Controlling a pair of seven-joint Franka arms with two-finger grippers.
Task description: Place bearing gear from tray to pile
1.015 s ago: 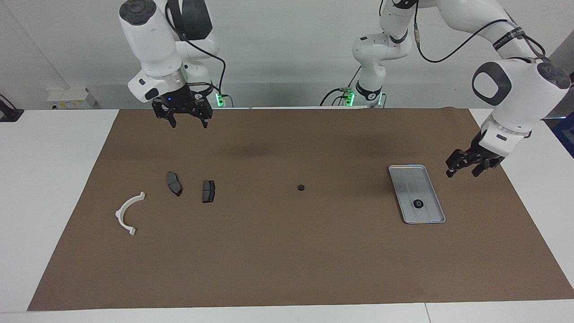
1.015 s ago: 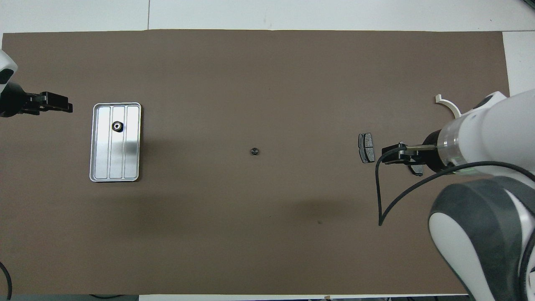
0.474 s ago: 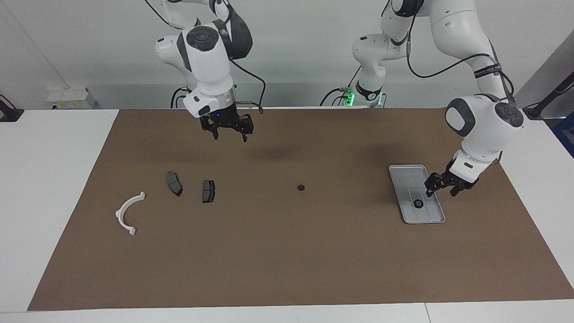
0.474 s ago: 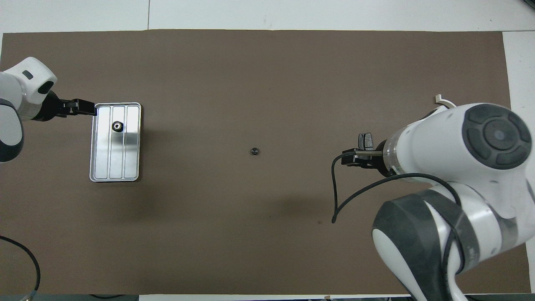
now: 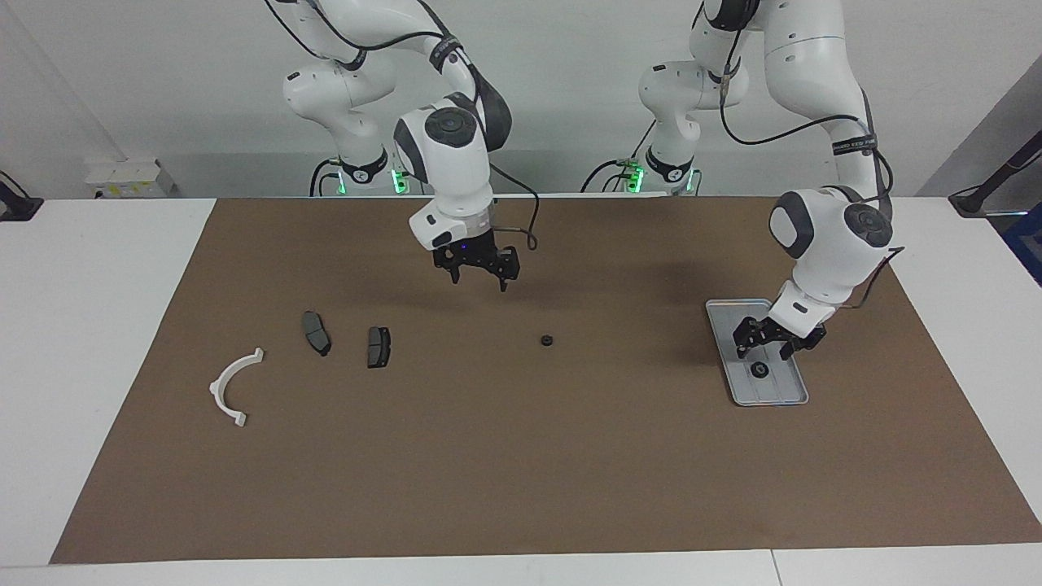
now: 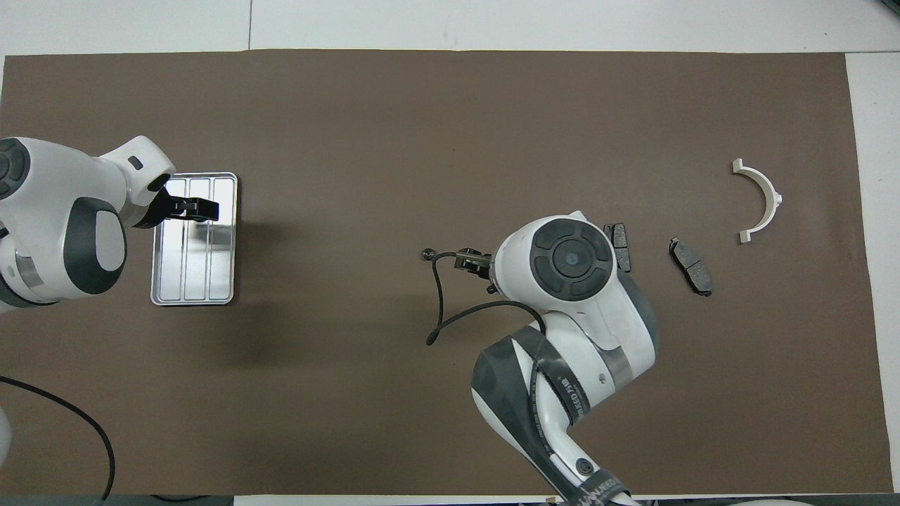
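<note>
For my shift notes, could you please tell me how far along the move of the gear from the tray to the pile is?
Nothing looks delivered yet: the small black bearing gear lies in the ridged silver metal tray.

In hand: the left gripper hangs open just above it. The right gripper, open, is over bare mat near a small black ring.

Left: grasp, carry to the two dark grey pads and white plastic arc.

Readable markings

I make out only illegible white lettering on the black cable bands (image 5: 852,146) around both arms.
</note>
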